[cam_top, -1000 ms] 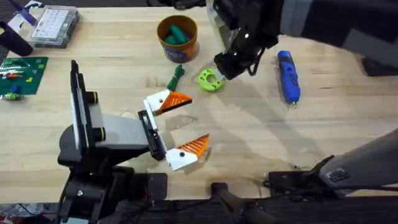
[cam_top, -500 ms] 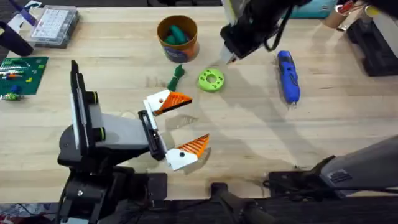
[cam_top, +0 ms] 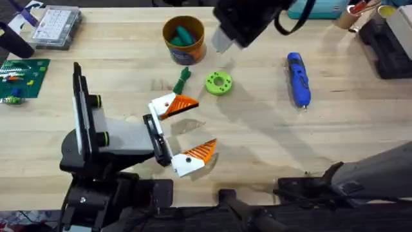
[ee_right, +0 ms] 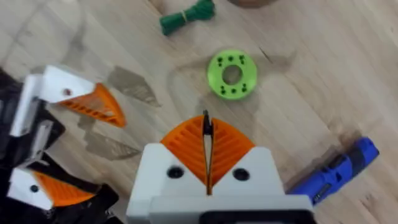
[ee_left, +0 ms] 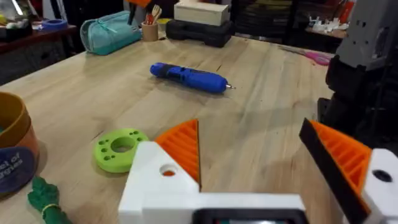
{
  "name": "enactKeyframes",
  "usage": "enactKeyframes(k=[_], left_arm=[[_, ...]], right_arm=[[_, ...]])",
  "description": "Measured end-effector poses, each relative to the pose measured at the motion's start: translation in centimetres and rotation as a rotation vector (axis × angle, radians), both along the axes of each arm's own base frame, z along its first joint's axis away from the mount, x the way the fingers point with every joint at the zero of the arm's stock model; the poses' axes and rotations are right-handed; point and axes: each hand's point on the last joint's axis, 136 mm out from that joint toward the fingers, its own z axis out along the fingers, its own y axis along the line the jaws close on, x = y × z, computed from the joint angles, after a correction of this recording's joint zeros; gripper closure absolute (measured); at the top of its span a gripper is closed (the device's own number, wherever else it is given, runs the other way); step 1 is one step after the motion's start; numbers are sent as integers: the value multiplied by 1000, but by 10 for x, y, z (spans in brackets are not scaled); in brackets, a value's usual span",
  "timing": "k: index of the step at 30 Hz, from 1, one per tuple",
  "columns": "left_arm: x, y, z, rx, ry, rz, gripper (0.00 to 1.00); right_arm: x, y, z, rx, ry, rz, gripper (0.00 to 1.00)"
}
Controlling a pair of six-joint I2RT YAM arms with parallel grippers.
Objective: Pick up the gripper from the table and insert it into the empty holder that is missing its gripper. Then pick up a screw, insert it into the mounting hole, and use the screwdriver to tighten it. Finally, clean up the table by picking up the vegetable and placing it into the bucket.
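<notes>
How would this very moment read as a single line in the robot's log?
right gripper: shut, empty, above ring | vegetable: on table, beside bucket | screwdriver: untouched

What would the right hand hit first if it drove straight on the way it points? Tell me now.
Probably the bare table just short of the lime-green ring: the right hand, shut, points down at that spot. The ring could be struck instead; depth is unclear.
</notes>
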Motion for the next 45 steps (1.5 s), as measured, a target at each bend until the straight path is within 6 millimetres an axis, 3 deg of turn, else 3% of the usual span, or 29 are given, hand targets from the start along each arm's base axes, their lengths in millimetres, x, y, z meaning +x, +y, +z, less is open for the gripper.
enactKeyframes(k=[13,25,38,45], left_arm=[[0,0,0,0,0,0,16],[0,0,0,0,0,0,16],[0,0,0,0,0,0,16],[0,0,0,0,0,0,16]], right_arm=[[-34,53,12,33,-27,184,994],[-62,89,-7,-12,-11,361,994],[-95,99,-20,-75,13,514,994],[-97,100,-20,-81,7,541,994]])
